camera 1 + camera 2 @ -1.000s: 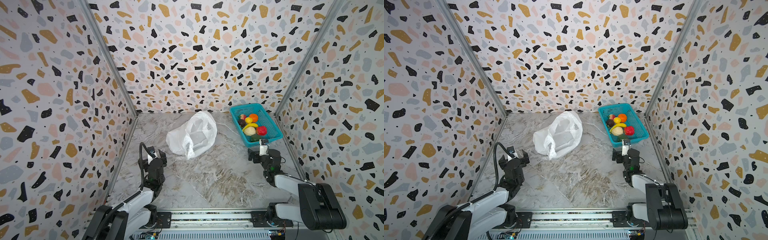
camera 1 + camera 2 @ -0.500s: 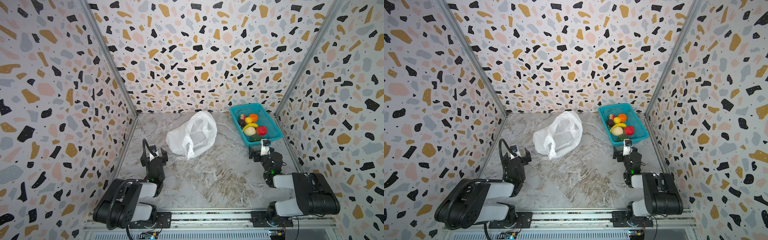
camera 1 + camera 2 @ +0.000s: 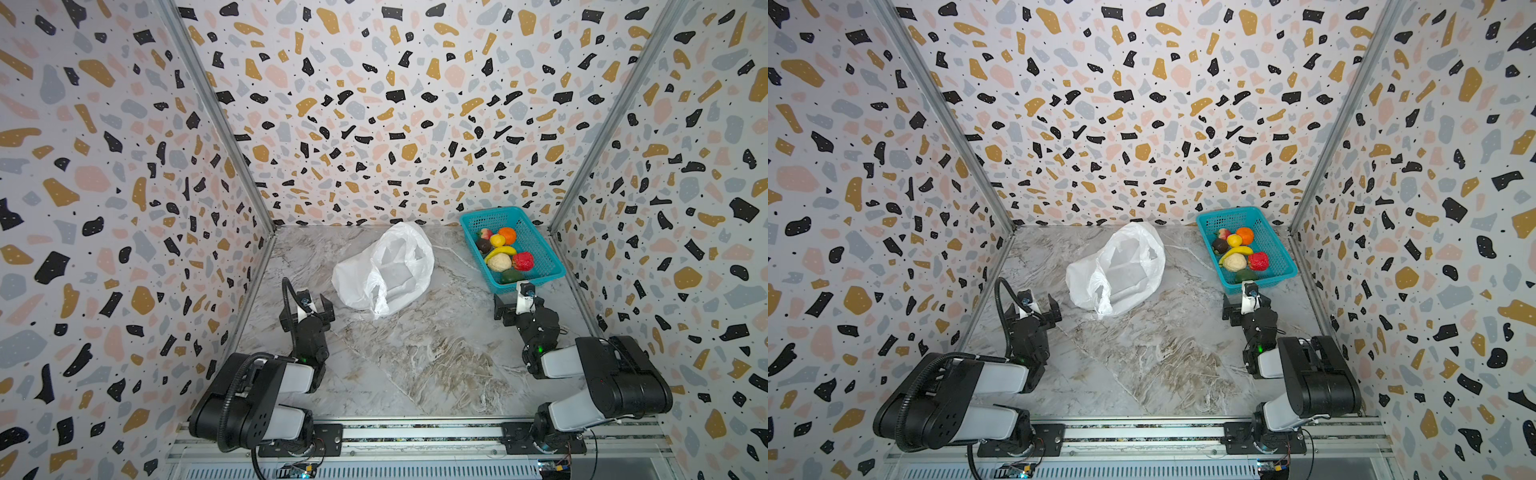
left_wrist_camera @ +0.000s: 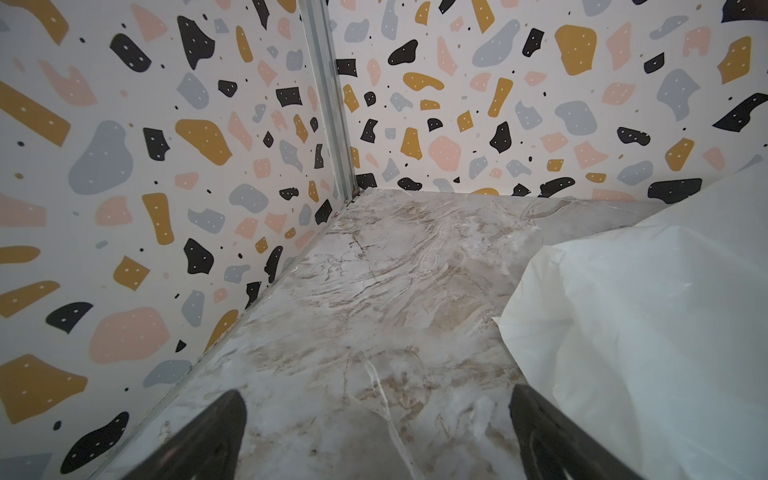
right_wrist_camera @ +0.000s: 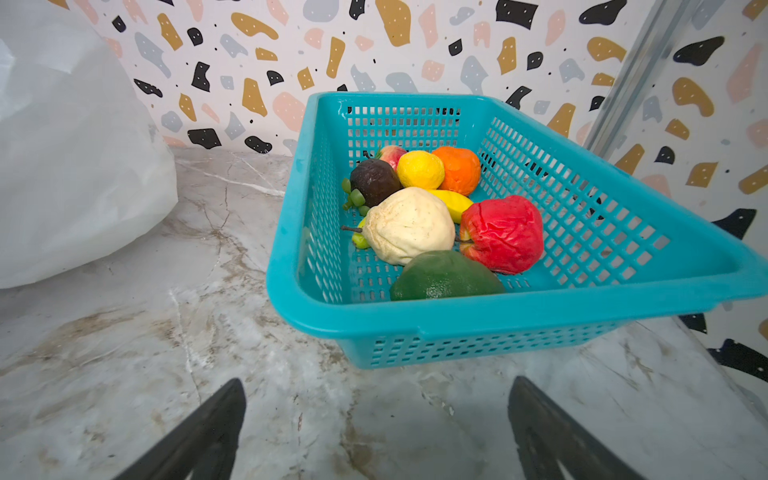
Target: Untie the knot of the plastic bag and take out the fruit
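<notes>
The thin, crinkly, translucent white plastic bag (image 3: 386, 266) is lying slack on the grey-veined marble tabletop (image 3: 415, 357), toward the far middle. The small, many-coloured pieces of fruit (image 5: 415, 224) are sitting piled in a teal plastic mesh basket (image 5: 498, 320) at the far right, apart from the bag. The black left gripper (image 3: 306, 306) is standing near the bag's near-left edge, jaws spread and empty. The black right gripper (image 3: 517, 302) is facing the basket's near end, jaws likewise spread, gripping nothing.
</notes>
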### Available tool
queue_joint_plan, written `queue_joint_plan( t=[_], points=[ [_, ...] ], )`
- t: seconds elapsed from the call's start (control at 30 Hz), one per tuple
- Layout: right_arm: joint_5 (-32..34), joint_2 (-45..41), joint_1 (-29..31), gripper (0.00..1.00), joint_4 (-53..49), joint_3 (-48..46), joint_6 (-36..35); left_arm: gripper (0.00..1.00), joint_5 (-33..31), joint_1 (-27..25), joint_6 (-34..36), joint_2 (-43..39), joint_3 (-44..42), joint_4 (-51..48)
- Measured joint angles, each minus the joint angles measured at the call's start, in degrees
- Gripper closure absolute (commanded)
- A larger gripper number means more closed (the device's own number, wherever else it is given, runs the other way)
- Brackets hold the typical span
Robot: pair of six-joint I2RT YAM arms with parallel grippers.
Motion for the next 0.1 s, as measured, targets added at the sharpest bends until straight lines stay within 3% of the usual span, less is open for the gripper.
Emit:
queue_joint_plan(
  t=[0.1],
  points=[
    [0.4,0.0,0.0,0.01,0.0,0.0,0.0,0.01,0.3,0.2,-0.2,0.0,0.0,0.0]
  ],
)
